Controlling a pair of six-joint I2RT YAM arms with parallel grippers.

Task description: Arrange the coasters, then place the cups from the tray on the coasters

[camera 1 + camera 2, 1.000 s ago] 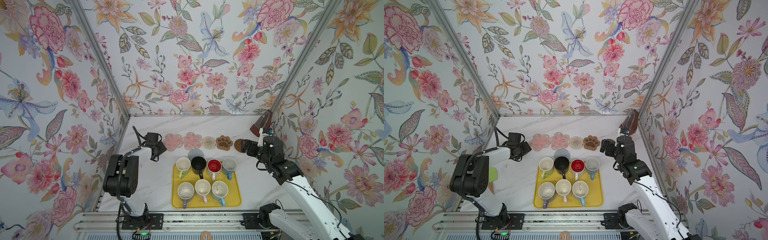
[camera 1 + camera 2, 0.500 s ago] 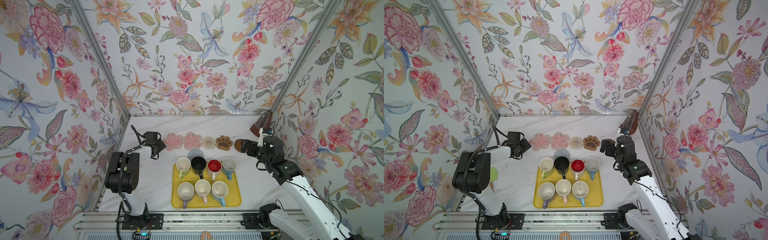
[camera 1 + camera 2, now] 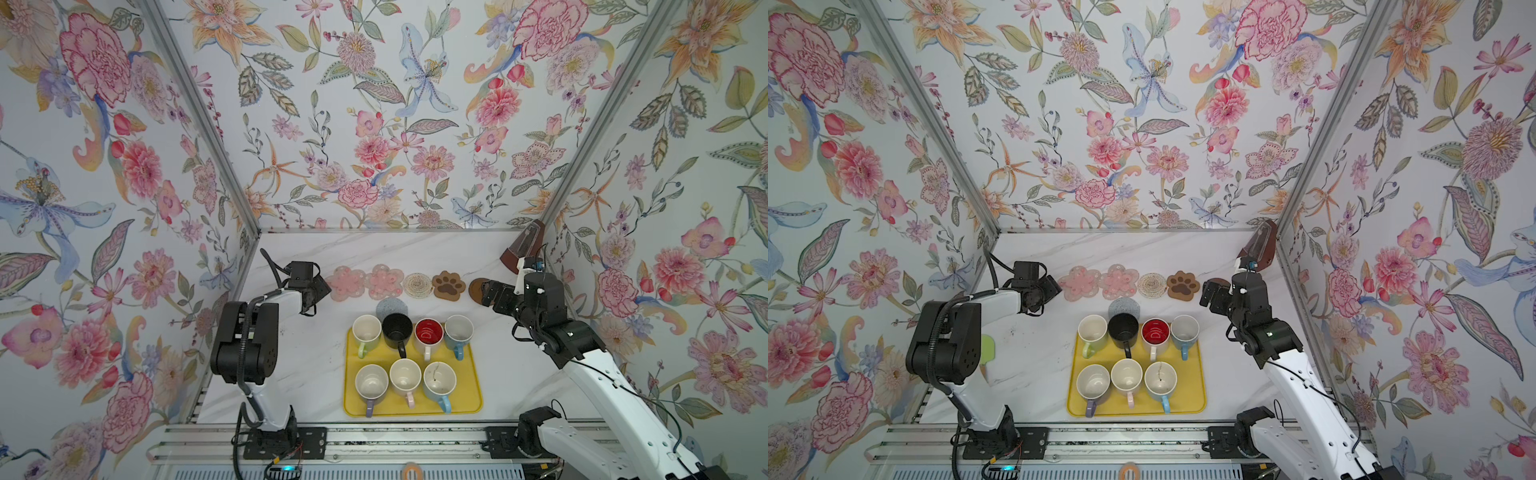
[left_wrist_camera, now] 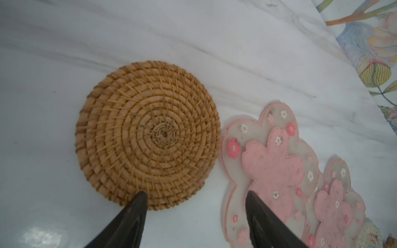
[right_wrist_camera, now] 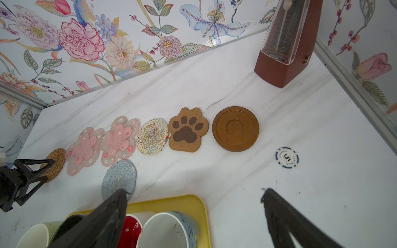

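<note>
Coasters nearly lined up: the left fingers (image 4: pixel 131 216), spread apart and empty, have shifted slightly toward the back wall. Below them the tan coiled-rattan round coaster (image 4: pixel 148 137) lies flat on the white marble bench (image 4: pixel 214 43), just beside a pink translucent flower-shaped mat (image 4: pixel 272 163), perhaps touching it. Only the grey speckled woven round coaster (image 5: pixel 119 178) sits out of line, by the yellow low-rimmed tray (image 5: pixel 193 201) holding all seven glossy mugs (image 3: pixel 405 377); the right fingers (image 5: pixel 285 216) hang wide apart, empty.

Lab booth: floral panels (image 3: pixel 415 124), mounting rail (image 3: pixel 395 441)
</note>
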